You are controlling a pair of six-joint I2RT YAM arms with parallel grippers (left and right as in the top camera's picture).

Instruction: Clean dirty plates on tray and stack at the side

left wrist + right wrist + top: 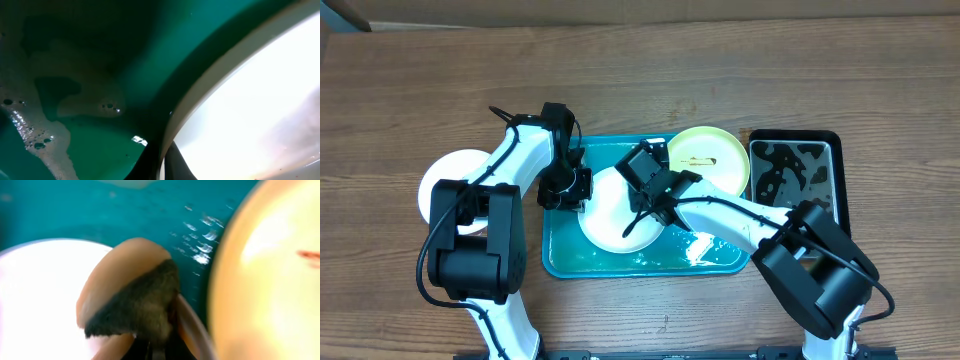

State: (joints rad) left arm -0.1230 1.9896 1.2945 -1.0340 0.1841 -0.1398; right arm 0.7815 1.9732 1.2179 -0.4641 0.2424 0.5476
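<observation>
The white plate (610,215) lies flat in the teal tray (555,262), mid-bench toward the near edge. On that slick, soapy floor it could skid under a scrub, though the left gripper (567,190) at its left rim is clamped. The right gripper (655,200) pinches a tan sponge (135,300) with a dark bristly face over the glossy plate. A wide stroke might knock the smooth yellow-green plate (710,160) at the tray's far right corner.

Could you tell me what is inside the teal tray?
A white plate, foamy water, and a yellow-green plate over the far right corner of the tray. The right gripper and its sponge hide part of the white plate.
</observation>
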